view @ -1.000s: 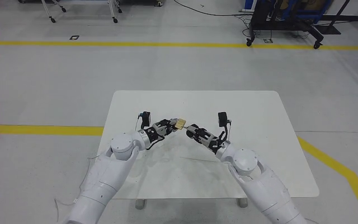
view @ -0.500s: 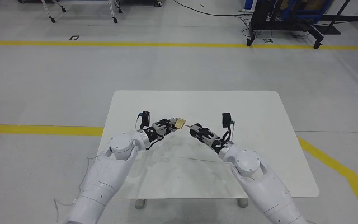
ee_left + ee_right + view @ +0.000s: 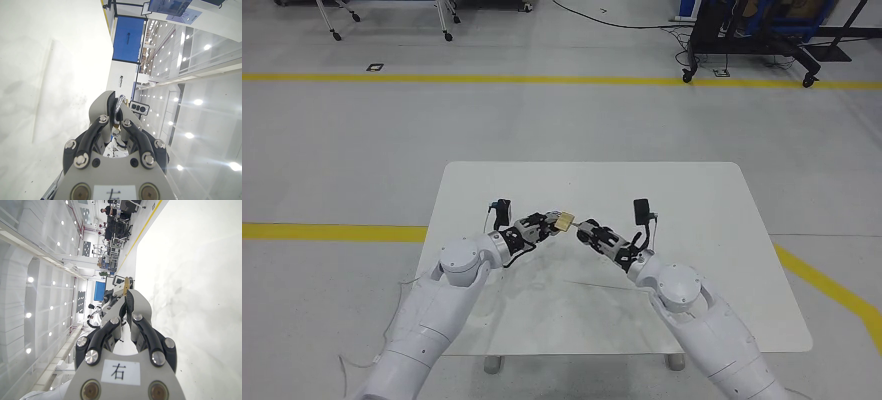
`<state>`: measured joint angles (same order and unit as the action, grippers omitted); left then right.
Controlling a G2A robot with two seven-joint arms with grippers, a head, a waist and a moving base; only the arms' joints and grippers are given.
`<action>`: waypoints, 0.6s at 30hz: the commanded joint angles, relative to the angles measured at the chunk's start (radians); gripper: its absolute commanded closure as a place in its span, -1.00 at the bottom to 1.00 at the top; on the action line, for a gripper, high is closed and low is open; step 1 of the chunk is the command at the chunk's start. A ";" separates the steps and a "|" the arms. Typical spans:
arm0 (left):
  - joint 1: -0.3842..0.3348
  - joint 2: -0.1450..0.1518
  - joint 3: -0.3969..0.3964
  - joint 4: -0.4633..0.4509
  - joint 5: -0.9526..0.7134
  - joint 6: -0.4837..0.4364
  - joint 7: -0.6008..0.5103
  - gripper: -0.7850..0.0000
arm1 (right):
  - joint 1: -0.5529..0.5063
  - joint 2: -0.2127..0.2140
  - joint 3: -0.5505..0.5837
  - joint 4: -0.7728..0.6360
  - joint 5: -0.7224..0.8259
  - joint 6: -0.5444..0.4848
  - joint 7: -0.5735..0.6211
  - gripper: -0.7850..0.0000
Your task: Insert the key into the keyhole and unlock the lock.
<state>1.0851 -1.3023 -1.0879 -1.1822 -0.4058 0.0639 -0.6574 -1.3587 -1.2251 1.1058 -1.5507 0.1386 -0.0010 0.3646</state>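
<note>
Above the middle of the white table (image 3: 692,200), my left gripper (image 3: 552,222) is shut on a brass padlock (image 3: 563,220). In the left wrist view its silver shackle (image 3: 119,103) is pinched between the pads of the left gripper (image 3: 117,108). My right gripper (image 3: 583,232) faces it from the right, shut on a brass key (image 3: 125,287) whose blade sticks out past the fingertips (image 3: 132,298) toward the padlock. In the top view the key's tip is at the padlock's body; whether it is inside the keyhole cannot be told. The left gripper (image 3: 111,298) is seen just beyond the key.
Both arms meet over the table's centre, a little above its surface. The tabletop around them is bare white with faint smudges (image 3: 170,294). Yellow floor lines (image 3: 342,231) run past the table, and carts and a dark frame (image 3: 752,40) stand far behind.
The right gripper drew back slightly to the right half a second ago and has since returned toward the padlock. The left arm has stayed still.
</note>
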 commanded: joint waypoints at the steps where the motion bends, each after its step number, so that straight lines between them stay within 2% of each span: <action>1: 0.000 0.000 0.000 0.000 0.001 0.001 -0.001 1.00 | -0.003 0.000 0.001 -0.003 -0.004 0.001 0.003 1.00; 18: 0.001 0.002 0.010 -0.003 0.032 -0.032 -0.041 1.00 | 0.022 -0.006 -0.009 0.007 -0.031 0.043 0.023 1.00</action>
<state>1.0864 -1.3007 -1.0777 -1.1862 -0.3725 0.0327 -0.6951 -1.3394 -1.2299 1.0988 -1.5467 0.1079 0.0394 0.3885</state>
